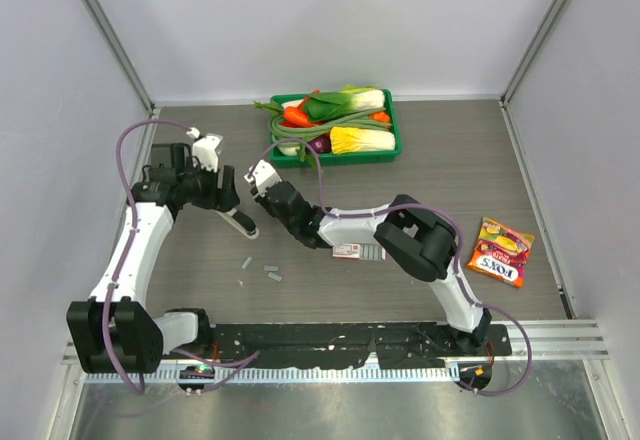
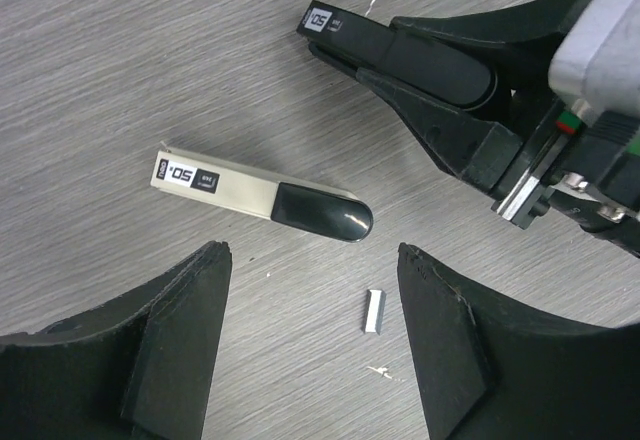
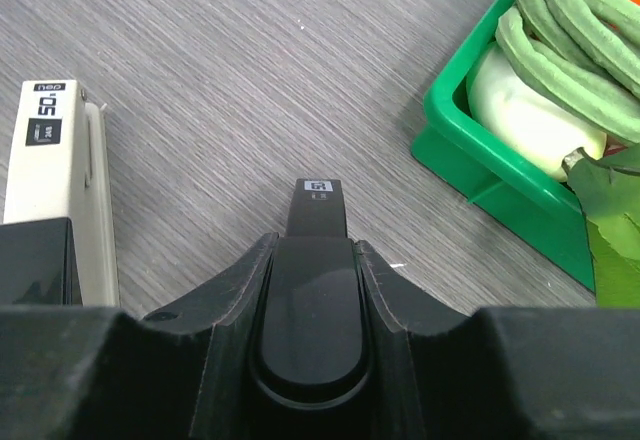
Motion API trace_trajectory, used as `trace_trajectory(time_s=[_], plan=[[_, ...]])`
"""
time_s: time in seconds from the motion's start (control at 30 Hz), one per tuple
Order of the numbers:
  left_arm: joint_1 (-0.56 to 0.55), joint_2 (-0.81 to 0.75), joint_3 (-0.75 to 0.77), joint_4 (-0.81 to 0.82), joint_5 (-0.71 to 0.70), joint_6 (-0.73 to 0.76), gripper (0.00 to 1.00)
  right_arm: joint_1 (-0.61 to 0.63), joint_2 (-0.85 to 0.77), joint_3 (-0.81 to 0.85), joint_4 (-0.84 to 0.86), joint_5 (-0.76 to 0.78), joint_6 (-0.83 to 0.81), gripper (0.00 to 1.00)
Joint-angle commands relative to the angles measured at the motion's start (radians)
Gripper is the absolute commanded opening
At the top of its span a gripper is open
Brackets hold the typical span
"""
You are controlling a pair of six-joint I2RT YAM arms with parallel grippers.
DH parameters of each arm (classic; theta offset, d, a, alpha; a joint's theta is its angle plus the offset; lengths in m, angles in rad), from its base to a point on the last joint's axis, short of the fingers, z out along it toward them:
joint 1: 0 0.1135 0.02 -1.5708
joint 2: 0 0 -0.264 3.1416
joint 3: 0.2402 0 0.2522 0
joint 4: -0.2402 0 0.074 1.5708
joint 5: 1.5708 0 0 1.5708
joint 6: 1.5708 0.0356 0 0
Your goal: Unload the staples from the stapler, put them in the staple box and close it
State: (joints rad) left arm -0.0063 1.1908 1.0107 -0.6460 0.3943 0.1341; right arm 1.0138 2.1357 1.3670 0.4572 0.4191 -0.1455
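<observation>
A black stapler is clamped between the fingers of my right gripper, its labelled nose sticking out ahead just above the table. The left wrist view shows that same black stapler in the right gripper's jaws. A second stapler, silver-white with a black end, lies flat on the table. My left gripper hovers open over it. A short strip of staples lies on the wood between its fingers, untouched. More staples lie loose nearer the arm bases.
A green tray of vegetables stands at the back, close to the right of my right gripper. A red-and-white staple box lies under the right forearm. A candy bag sits at the far right.
</observation>
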Motion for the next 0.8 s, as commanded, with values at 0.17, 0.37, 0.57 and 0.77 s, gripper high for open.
trace_trajectory(time_s=[0.17, 0.37, 0.57, 0.77], plan=[[0.037, -0.008, -0.024, 0.034, 0.052, -0.013, 0.71, 0.008, -0.055, -0.042, 0.146, 0.027, 0.066, 0.32], [0.037, -0.026, -0.027, 0.029, 0.051, -0.013, 0.72, 0.009, -0.152, -0.146, 0.083, -0.038, 0.119, 0.63], [0.039, -0.052, -0.030, 0.022, 0.045, -0.021, 0.72, 0.009, -0.255, -0.204, 0.017, -0.080, 0.144, 0.64], [0.040, -0.069, -0.038, 0.013, 0.035, -0.017, 0.72, 0.037, -0.413, -0.287, -0.066, -0.135, 0.144, 0.58]])
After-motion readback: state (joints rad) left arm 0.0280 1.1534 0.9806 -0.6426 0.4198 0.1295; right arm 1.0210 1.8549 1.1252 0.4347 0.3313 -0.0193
